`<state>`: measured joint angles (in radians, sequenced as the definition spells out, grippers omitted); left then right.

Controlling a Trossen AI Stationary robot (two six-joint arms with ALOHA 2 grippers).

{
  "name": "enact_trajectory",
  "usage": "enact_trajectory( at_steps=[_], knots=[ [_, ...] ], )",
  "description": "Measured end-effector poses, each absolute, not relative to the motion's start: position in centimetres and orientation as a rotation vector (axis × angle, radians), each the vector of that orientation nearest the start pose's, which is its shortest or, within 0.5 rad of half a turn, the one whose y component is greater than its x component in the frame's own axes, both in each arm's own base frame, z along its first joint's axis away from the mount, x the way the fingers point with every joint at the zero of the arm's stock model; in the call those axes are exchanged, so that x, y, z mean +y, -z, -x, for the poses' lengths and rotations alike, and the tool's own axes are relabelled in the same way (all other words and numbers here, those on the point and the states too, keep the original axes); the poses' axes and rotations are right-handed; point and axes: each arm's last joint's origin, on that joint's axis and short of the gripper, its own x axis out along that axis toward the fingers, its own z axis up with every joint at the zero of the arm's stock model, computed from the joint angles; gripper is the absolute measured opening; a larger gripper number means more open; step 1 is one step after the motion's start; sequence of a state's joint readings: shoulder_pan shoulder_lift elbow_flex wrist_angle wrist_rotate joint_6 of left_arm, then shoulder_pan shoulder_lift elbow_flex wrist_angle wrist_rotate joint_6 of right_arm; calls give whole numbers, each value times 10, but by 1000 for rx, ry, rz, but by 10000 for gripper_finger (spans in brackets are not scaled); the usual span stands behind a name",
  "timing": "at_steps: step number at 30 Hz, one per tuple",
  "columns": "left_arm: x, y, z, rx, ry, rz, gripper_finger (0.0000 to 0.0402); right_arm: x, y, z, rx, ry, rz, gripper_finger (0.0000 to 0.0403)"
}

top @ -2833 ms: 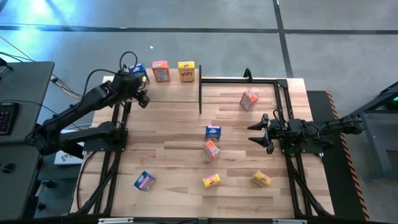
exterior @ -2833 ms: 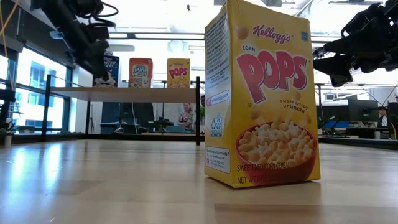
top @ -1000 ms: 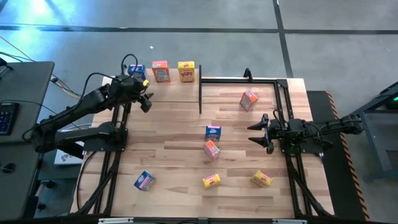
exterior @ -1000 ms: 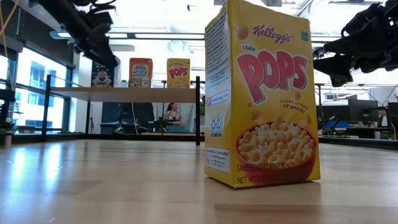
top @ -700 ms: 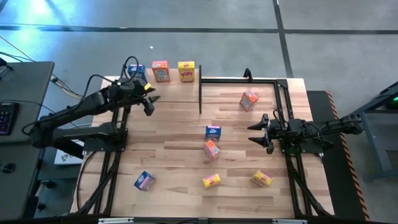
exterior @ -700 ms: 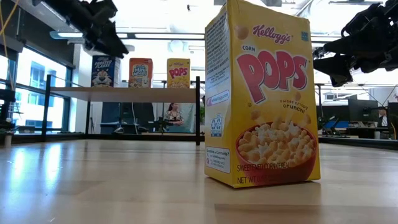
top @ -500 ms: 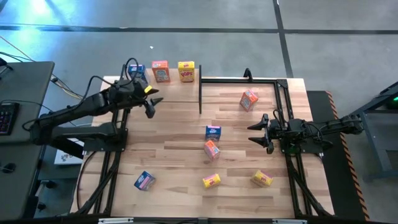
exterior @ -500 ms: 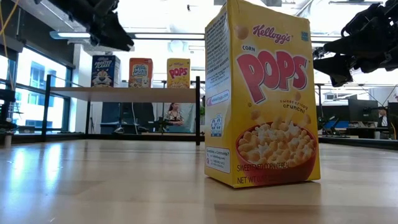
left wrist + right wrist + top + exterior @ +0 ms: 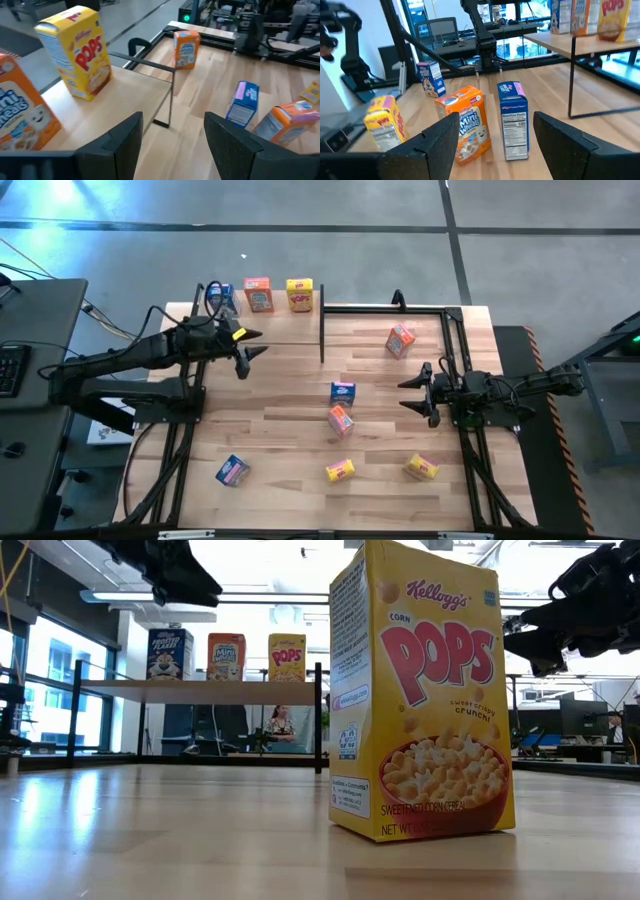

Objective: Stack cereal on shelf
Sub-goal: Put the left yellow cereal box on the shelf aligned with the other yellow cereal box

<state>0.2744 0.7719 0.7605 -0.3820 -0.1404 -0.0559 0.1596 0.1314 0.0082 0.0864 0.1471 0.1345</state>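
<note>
On the shelf, a light-wood board on thin black posts at the far left of the table, three cereal boxes stand upright in a row along its far edge: a blue box on the left, an orange-red box in the middle and a yellow box on the right, close together but apart from each other. The other six boxes are on the tabletop. An orange-red one stands toward the far right, a blue one sits near the centre with another orange-red one just beside it on the near side, and along the near edge are a blue box at the left, a yellow box in the middle and a second yellow box to its right. The left gripper hangs above the shelf's near side, clear of the three shelved boxes, its fingers spread apart and holding nothing. The right gripper hovers over the right side of the table, facing the centre pair of boxes, its fingers also parted and empty.
</note>
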Motion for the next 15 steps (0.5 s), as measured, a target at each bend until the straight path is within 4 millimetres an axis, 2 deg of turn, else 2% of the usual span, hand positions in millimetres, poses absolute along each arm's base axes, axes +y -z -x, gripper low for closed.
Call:
enact_trajectory(
  at_steps=[4,10,15],
  knots=[
    [44,-310,-160,354,-399,114,203,12,-164,-104,37,-8,-112,248],
    [38,-313,-168,311,-355,111,203,13,-164,-104,40,-28,-252,248],
    [35,-310,-179,313,-326,107,203,15,-167,-104,22,-100,-272,248]
  ],
)
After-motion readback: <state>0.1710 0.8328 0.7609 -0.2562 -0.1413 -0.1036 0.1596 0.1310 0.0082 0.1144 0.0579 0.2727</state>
